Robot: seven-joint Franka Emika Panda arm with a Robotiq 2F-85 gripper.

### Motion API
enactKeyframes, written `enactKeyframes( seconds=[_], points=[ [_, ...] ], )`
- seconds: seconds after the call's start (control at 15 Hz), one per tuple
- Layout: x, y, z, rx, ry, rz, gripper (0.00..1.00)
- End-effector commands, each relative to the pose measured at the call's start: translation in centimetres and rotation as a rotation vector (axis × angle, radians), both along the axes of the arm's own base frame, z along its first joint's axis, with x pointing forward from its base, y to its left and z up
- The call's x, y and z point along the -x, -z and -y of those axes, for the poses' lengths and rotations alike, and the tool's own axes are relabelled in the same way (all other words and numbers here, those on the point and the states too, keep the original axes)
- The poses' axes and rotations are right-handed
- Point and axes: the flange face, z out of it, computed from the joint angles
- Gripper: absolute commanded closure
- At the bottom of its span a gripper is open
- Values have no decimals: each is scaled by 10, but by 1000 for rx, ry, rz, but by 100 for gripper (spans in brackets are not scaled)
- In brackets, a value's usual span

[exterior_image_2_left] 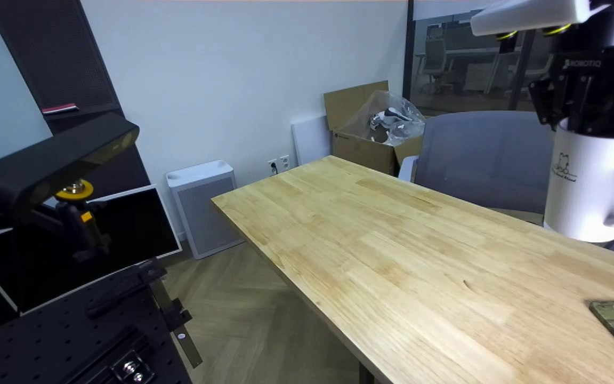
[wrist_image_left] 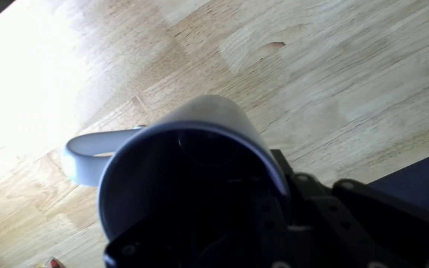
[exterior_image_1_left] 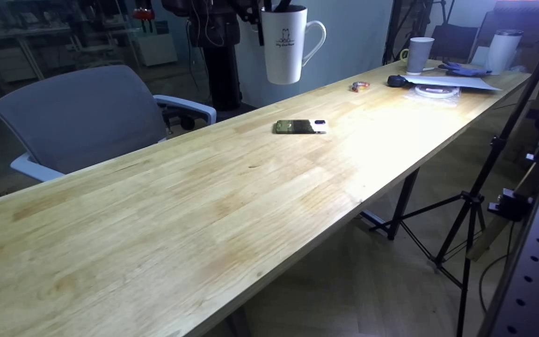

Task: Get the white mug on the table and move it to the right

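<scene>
A: Hand [exterior_image_2_left: 571,126] state?

B: Gripping the white mug [exterior_image_1_left: 283,54] by its wall at the rim. Of its fingers [wrist_image_left: 305,188], 1 sits inside the mouth, 1 outside.

A: Mug where?

B: In the air, bottom clear of the table [exterior_image_1_left: 232,196], close to upright. In both exterior views it lines up with the edge by the chair [exterior_image_1_left: 82,117]; wrist view has tabletop below. Phone [exterior_image_1_left: 301,127] lies on the table near there, not touching it.

A: Handling?

B: Looks ceramic: stiff, won't squash. Probably middling weight, glaze likely slick. Rim would chip on a knock. Can't tell if anything's inside, too dark.

A: Right place to hold it?

B: I'd say ok. Roughly opposite the handle [wrist_image_left: 88,169], so the loop sticks out free. Downside: off-centre pinch, weight hangs to the handle side, could pivot or slide. Wants a firm squeeze and slow moves.

A: Pose?

B: Hand points down, roughly vertical, housing above the rim. No regrasp needed, I think: carry right, lower plumb, bottom flat before letting go. Whose "right", pictures don't say.
</scene>
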Motion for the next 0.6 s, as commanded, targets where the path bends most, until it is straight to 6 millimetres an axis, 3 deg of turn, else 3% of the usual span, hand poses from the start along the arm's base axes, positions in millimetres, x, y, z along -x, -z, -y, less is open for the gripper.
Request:
enactKeyframes(
  seconds=[0.0, 0.53],
  points=[
    [17, -10, 17, -30, 52, -10, 98],
    [43, 22, 42, -94, 98, -89, 98]
  ],
)
